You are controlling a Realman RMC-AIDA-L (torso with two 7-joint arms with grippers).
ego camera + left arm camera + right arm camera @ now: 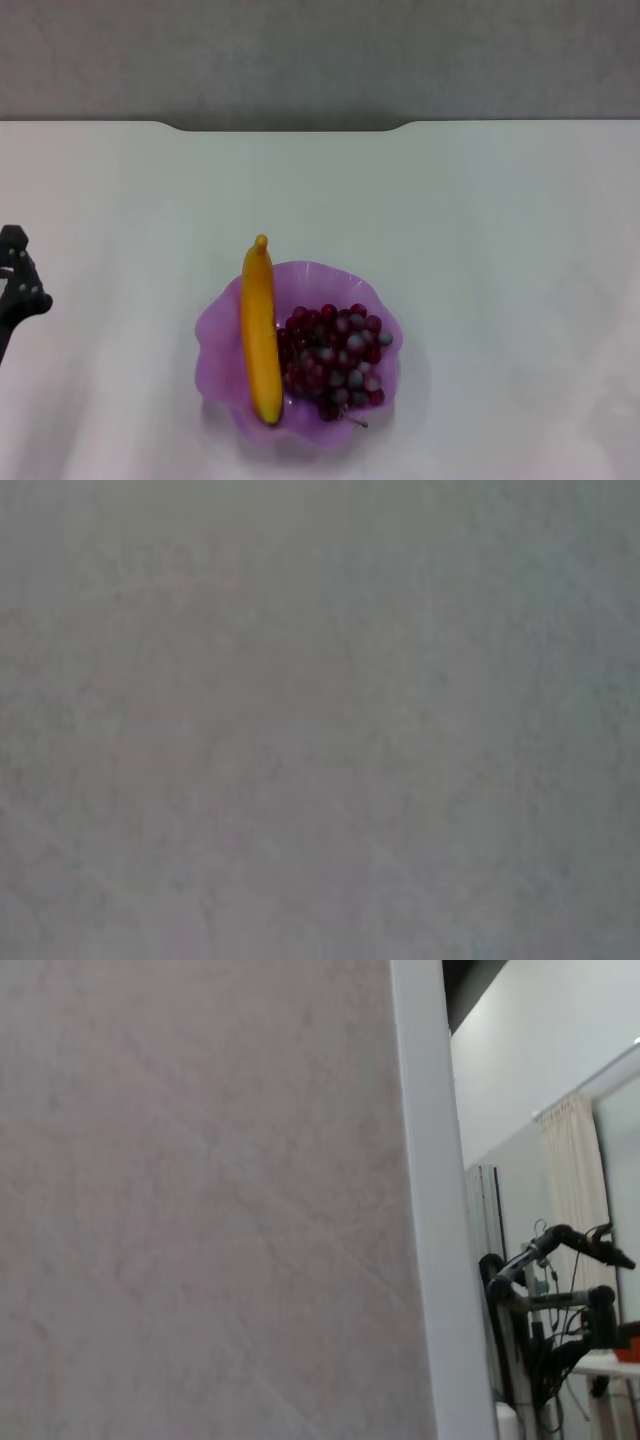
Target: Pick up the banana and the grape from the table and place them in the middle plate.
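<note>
In the head view the purple scalloped middle plate sits on the white table, near the front centre. The yellow banana lies along the plate's left side, its far tip sticking out over the rim. The dark red grape bunch fills the plate's right half, touching the banana. My left gripper shows only as a dark piece at the table's left edge, well away from the plate. My right gripper is out of view. The left wrist view shows only plain grey surface.
The table's far edge has a shallow notch with a grey wall behind it. In the right wrist view a pale surface fills most of the picture, with a white edge and another robot's dark arms far off.
</note>
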